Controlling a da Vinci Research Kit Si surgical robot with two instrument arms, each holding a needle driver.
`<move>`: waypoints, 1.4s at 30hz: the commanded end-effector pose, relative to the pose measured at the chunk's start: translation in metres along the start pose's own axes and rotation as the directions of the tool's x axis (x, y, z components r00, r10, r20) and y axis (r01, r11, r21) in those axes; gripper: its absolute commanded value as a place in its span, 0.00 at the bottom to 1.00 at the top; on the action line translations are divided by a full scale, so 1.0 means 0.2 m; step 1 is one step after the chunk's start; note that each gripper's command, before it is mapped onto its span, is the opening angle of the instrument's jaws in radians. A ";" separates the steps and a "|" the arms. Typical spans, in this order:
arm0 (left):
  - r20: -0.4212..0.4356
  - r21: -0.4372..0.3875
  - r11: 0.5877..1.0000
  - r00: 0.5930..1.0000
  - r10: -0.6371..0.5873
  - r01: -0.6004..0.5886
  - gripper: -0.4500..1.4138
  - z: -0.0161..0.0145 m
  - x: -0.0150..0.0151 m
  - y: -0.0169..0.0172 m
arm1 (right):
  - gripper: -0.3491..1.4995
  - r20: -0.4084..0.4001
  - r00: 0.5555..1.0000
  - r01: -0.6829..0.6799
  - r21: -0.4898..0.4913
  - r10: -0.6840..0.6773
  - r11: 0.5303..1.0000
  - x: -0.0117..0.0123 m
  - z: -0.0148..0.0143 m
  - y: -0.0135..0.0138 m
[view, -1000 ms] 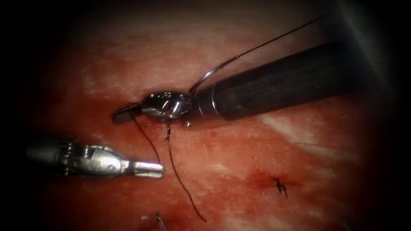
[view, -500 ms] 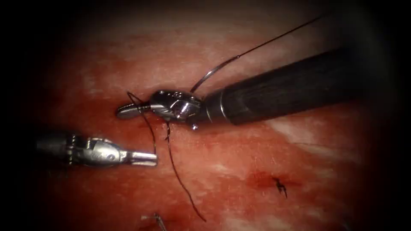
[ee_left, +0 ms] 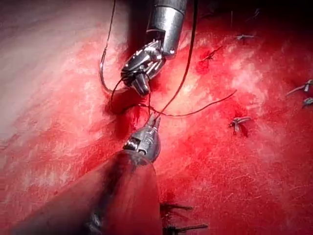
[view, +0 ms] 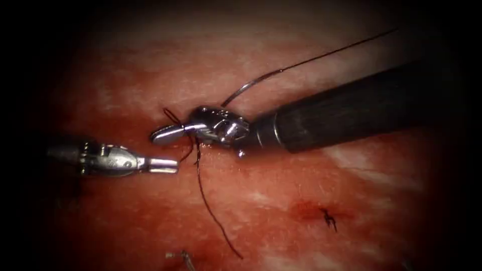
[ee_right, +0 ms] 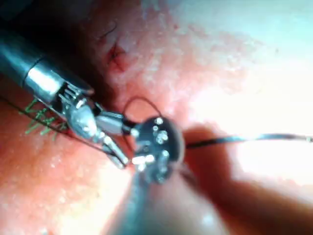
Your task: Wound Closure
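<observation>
Roughly mid-job, going by what lies on the tissue (view: 311, 180). Its surface is wet and red, and it already carries finished stitches.

Right tool (view: 161, 135): jaws closed, with a loop of thread wound round them. I see nothing gripped between them.

Left tool (view: 169, 165): just below the right tool's tip. Its jaws are closed on what looks like the thread where the strand curves down from the loop.

Needle (view: 246, 86): neither tool holds it. It arcs up and to the right from behind the right tool's wrist. That end is hidden, so I cannot tell whether it sits in the tissue. The rest looks to lie on the surface.

Thread (view: 205, 200): it comes out of the tissue under the right tool, and a loose tail runs down and to the right.

Cut ends (view: 329, 218): a trimmed knot lies well to the right.

Judgement: earlier stitches are done. This one is through but its knot is not snugged down, and the thread is uncut.
</observation>
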 end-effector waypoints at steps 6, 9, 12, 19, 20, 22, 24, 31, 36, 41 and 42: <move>0.006 0.004 1.000 1.000 -0.012 0.012 0.00 0.001 -0.011 -0.007 | 0.54 0.076 0.995 0.060 0.090 -0.067 0.994 -0.004 0.002 -0.008; 0.008 0.007 1.000 1.000 -0.018 0.018 0.00 0.001 -0.013 -0.009 | 0.55 0.112 0.989 0.082 0.124 -0.096 0.989 -0.002 0.002 -0.009; 0.011 0.010 1.000 1.000 -0.018 0.018 0.00 0.000 -0.013 -0.010 | 0.55 0.179 0.970 0.135 0.169 -0.165 0.976 0.000 0.002 -0.010; 0.016 0.018 1.000 1.000 -0.026 0.026 0.00 0.002 -0.010 -0.006 | 0.56 0.283 0.900 0.246 0.299 -0.332 0.922 0.003 0.001 -0.011; 0.019 0.022 0.999 0.999 -0.026 0.026 0.00 0.002 -0.009 -0.005 | 0.56 0.296 0.885 0.262 0.321 -0.359 0.910 0.004 0.001 -0.011; 0.019 0.023 0.999 0.999 -0.033 0.032 0.00 0.003 -0.008 -0.004 | 0.54 0.335 0.855 0.269 0.365 -0.395 0.891 0.005 0.001 -0.011; 0.018 0.023 0.999 0.999 -0.039 0.039 0.00 0.004 -0.007 -0.003 | 0.53 0.398 0.814 0.258 0.406 -0.424 0.877 0.006 0.001 -0.011; 0.017 0.021 0.999 0.999 -0.045 0.044 0.00 0.002 -0.007 -0.003 | 0.54 0.391 0.749 0.300 0.520 -0.535 0.800 0.003 0.001 -0.015; 0.016 0.019 0.998 0.998 -0.055 0.055 0.00 0.001 -0.009 -0.004 | 0.48 0.350 0.725 0.323 0.588 -0.593 0.741 -0.001 0.003 -0.017; 0.019 0.024 0.998 0.998 -0.056 0.056 0.00 0.002 -0.007 -0.002 | 0.47 0.329 0.711 0.313 0.643 -0.621 0.699 -0.006 0.003 -0.019; 0.020 0.025 0.998 0.998 -0.056 0.056 0.00 0.002 -0.006 -0.001 | 0.47 0.323 0.707 0.315 0.652 -0.629 0.689 -0.007 0.003 -0.019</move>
